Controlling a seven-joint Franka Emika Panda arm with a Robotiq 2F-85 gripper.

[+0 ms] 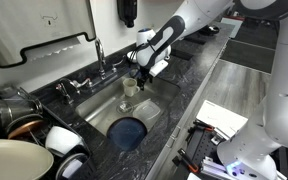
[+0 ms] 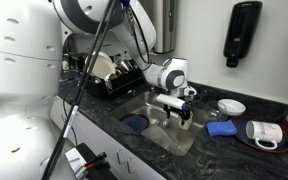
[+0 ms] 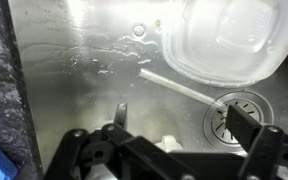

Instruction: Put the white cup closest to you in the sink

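My gripper (image 1: 140, 76) hangs low over the steel sink (image 1: 96, 106), near its far end by the faucet (image 1: 99, 50). In the wrist view the fingers (image 3: 184, 116) are wide apart, with bare sink floor (image 3: 74, 90) and the drain (image 3: 239, 115) between them. A small white cup (image 1: 131, 89) sits in the basin right under the gripper. In the wrist view only a small white piece (image 3: 169, 145) shows by the finger bases. In an exterior view the gripper (image 2: 176, 110) is over the sink (image 2: 159, 137), and the cup is visible there.
A blue round dish (image 1: 129, 131) and a clear plastic container (image 3: 224, 40) lie in the sink, with a white stick (image 3: 179, 88) beside the drain. A blue sponge (image 2: 221, 128), another white mug (image 2: 265, 133) and a shallow white bowl (image 2: 231, 106) are on the dark counter. Stacked dishes (image 1: 62, 141) crowd one sink end.
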